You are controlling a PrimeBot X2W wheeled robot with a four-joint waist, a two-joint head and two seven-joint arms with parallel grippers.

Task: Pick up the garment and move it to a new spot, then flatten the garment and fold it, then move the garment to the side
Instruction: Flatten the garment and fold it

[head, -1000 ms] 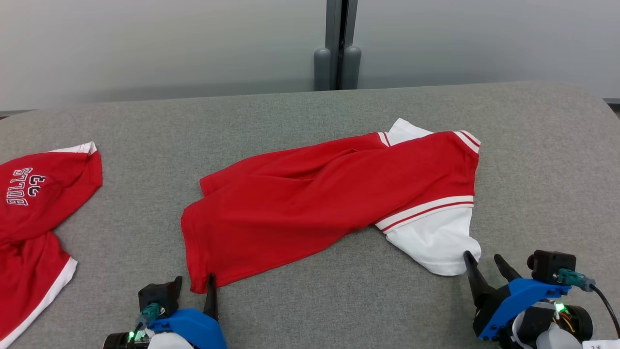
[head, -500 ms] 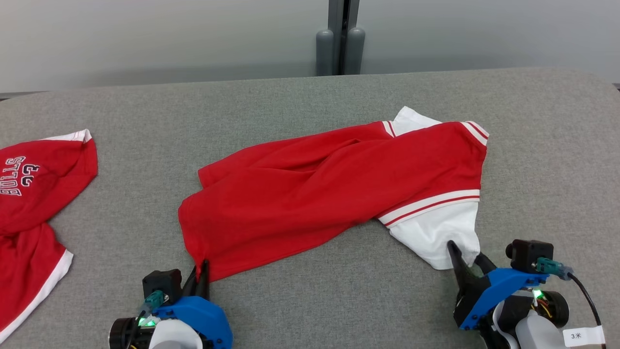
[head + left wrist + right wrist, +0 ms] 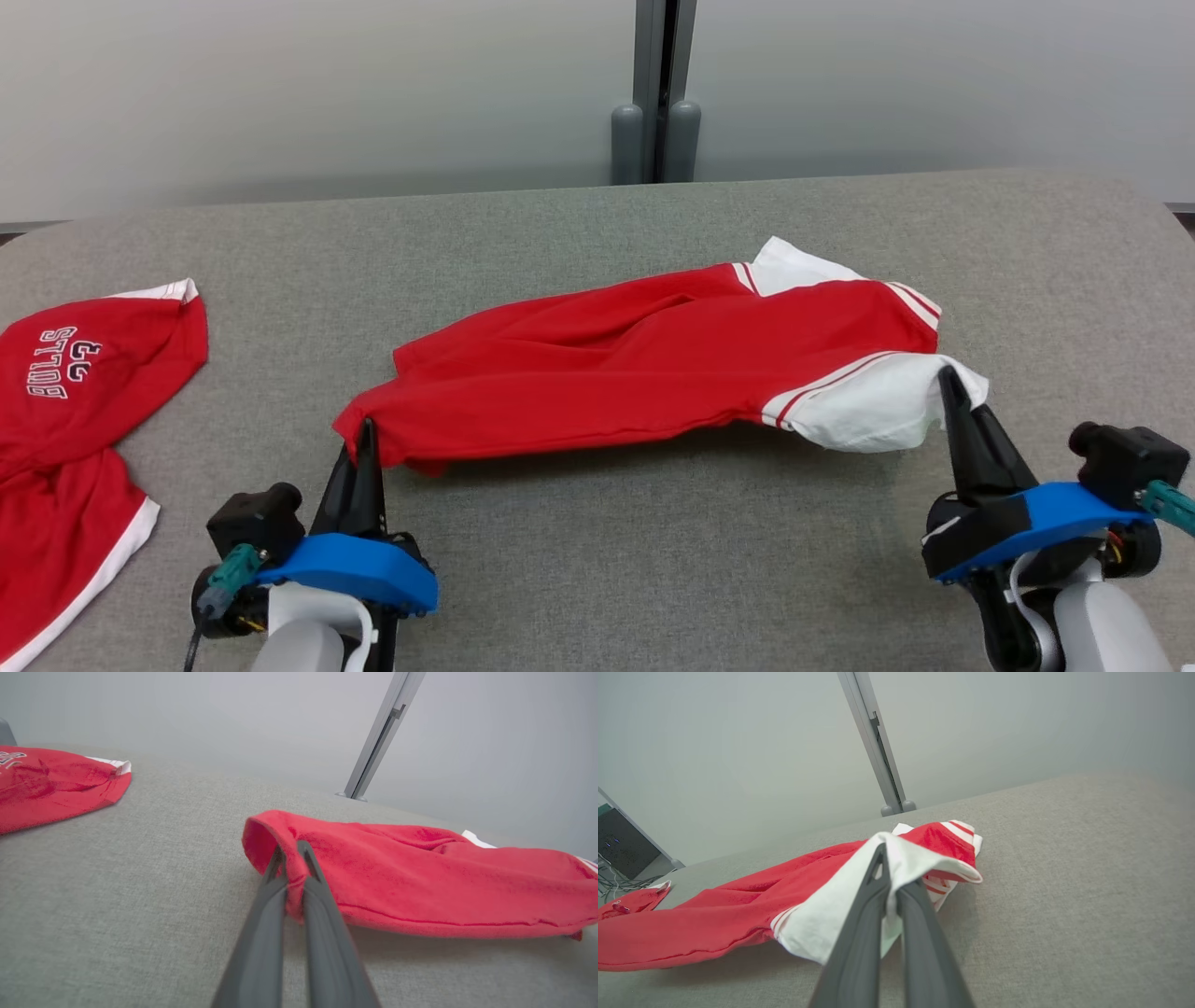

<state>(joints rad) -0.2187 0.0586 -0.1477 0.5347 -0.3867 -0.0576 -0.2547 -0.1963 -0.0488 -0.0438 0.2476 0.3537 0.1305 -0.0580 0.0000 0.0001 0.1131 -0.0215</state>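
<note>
The garment (image 3: pixel 653 373) is a red shirt with white, red-striped sleeves, stretched across the middle of the grey table (image 3: pixel 597 243). My left gripper (image 3: pixel 364 431) is shut on its red near-left corner, which is lifted off the cloth surface. In the left wrist view the fingers (image 3: pixel 280 868) pinch the red hem of the garment (image 3: pixel 420 882). My right gripper (image 3: pixel 948 381) is shut on the white sleeve at the right end, also raised. In the right wrist view the white sleeve of the garment (image 3: pixel 920 863) drapes over my closed fingers (image 3: pixel 878 868).
A second red shirt (image 3: pixel 65 411) with white lettering and white trim lies at the table's left edge. A grey post (image 3: pixel 656 93) stands against the pale wall behind the table's far edge. Bare grey cloth stretches in front of and behind the garment.
Both grippers closed on the garment's near corners and lifted them. The near edge now sags between them. The camera view shifted slightly.
</note>
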